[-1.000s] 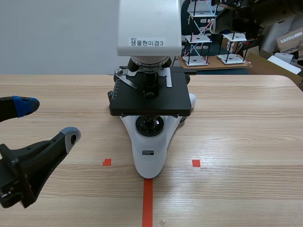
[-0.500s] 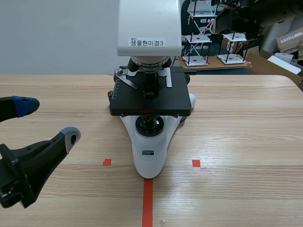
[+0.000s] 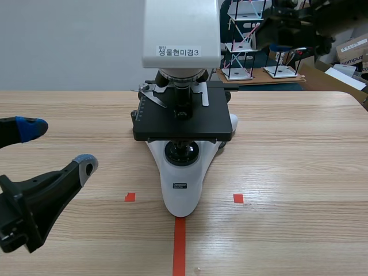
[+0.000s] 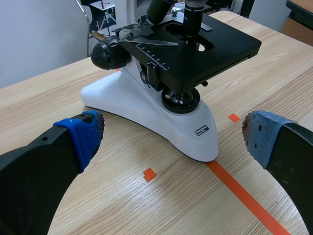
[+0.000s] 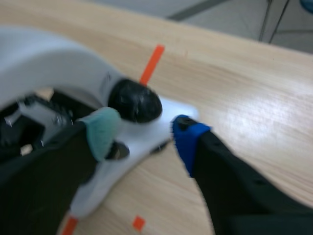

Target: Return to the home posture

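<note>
Your right arm (image 3: 293, 29) is the only thing that has shifted. It now stands dark across the top right of the scene view, raised well above the table (image 3: 299, 161), only slightly off the spot it filled half a second ago. Its wrist camera looks down on the microscope (image 3: 181, 115) from above. The right gripper (image 5: 146, 133) has its fingers spread and holds nothing (the black focus knob (image 5: 134, 104) seen in the gap lies well below them, not in a grip).

Your left gripper (image 3: 57, 147) has not stirred. It hangs low over the near left of the table, fingers wide apart and empty, well clear of the microscope's white base. The microscope itself stands where it was, its base on the end of the tape line (image 3: 179, 247).

I judge the right arm to be lifting away toward home, with the return only partly done. Whether the left arm is already parked, you cannot tell from this. Mind that the right arm clears the microscope's head.
</note>
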Controlling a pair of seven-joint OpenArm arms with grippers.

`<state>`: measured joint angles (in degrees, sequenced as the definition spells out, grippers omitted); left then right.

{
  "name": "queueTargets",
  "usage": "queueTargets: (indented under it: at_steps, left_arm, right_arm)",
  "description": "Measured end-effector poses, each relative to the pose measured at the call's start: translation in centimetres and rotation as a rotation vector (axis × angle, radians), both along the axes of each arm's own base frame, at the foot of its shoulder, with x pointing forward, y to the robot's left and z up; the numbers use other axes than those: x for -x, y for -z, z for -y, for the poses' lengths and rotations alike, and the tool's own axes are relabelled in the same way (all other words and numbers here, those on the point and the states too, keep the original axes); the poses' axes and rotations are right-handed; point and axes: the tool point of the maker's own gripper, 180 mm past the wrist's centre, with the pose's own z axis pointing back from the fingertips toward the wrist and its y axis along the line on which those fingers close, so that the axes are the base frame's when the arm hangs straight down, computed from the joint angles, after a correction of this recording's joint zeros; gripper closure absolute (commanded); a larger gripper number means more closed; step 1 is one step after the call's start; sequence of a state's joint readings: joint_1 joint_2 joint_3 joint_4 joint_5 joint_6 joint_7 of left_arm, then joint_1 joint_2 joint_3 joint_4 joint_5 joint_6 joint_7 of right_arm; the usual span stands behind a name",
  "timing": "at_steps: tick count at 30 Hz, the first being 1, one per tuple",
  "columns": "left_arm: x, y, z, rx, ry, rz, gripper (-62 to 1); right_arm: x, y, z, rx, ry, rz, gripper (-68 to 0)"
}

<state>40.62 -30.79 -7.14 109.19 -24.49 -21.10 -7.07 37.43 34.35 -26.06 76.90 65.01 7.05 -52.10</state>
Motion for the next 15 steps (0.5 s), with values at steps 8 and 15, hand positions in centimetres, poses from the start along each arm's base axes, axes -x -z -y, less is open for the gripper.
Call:
queueTargets:
  at_steps: [8, 15]
  left_arm:
    - [0.0, 0.0, 0.0, 0.0, 0.0, 0.0, -59.6]
    - [0.0, 0.0, 0.0, 0.001, 0.0, 0.0, -59.6]
  right_arm:
    - [2.9, -6.3, 1.1, -0.072, -0.102, 0.086, -44.5]
    - [7.5, -11.8, 0.2, 0.047, -0.19, 0.381, -43.9]
